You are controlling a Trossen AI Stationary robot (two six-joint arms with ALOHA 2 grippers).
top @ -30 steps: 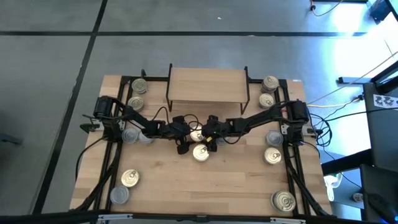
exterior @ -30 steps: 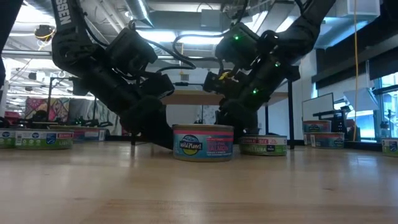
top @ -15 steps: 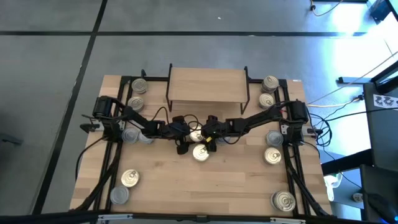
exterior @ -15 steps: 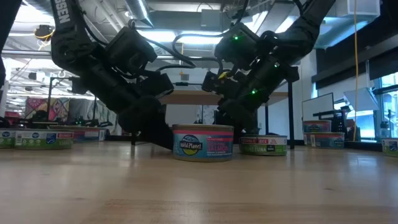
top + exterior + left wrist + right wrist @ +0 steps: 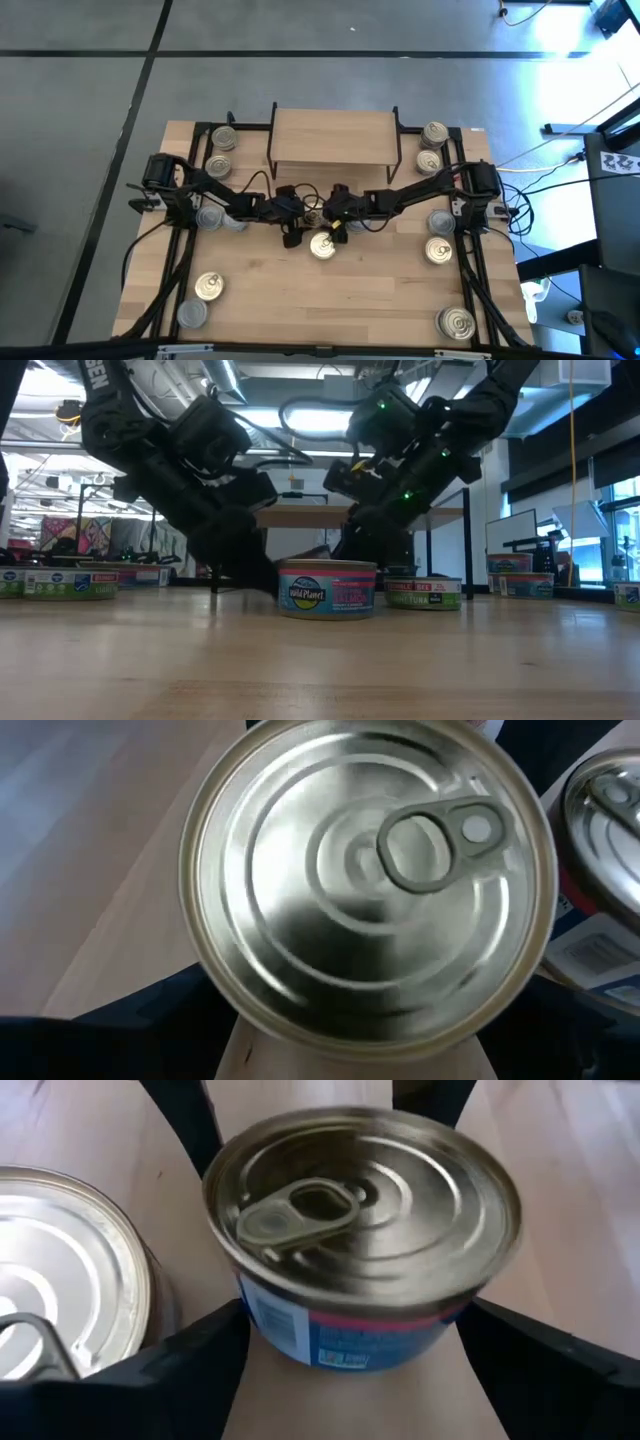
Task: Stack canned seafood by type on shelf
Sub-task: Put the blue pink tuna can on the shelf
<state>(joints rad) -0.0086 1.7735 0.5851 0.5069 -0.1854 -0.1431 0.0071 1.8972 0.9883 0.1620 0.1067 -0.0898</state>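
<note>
One of the canned seafood tins, a gold pull-ring can point(image 5: 316, 213) with a blue and red label point(image 5: 330, 1335), is tilted up off the table at its middle. My left gripper point(image 5: 350, 1042) comes at it from the left and my right gripper point(image 5: 350, 1380) from the right. Both are open, with their fingers on either side of its wall. A second can point(image 5: 322, 245) stands just nearer. In the low view the first can's raised edge shows above that nearer can point(image 5: 327, 588). The wooden shelf point(image 5: 335, 138) stands behind the cans, with nothing on it. My left gripper straddles the can's left part, slanting down from the table's left; the lid point(image 5: 370, 880) hides its fingertips, so I cannot tell whether they touch. My right gripper's fingers point(image 5: 225, 1350) lie close beside the wall point(image 5: 262, 1320), slanting down from the right; whether they touch I cannot tell.
Other cans stand in pairs along the table's sides: far left point(image 5: 222, 138), left point(image 5: 210, 217), near left point(image 5: 208, 288), far right point(image 5: 433, 133), right point(image 5: 438, 250) and one near right point(image 5: 456, 322). Bare wood lies in front of the middle cans.
</note>
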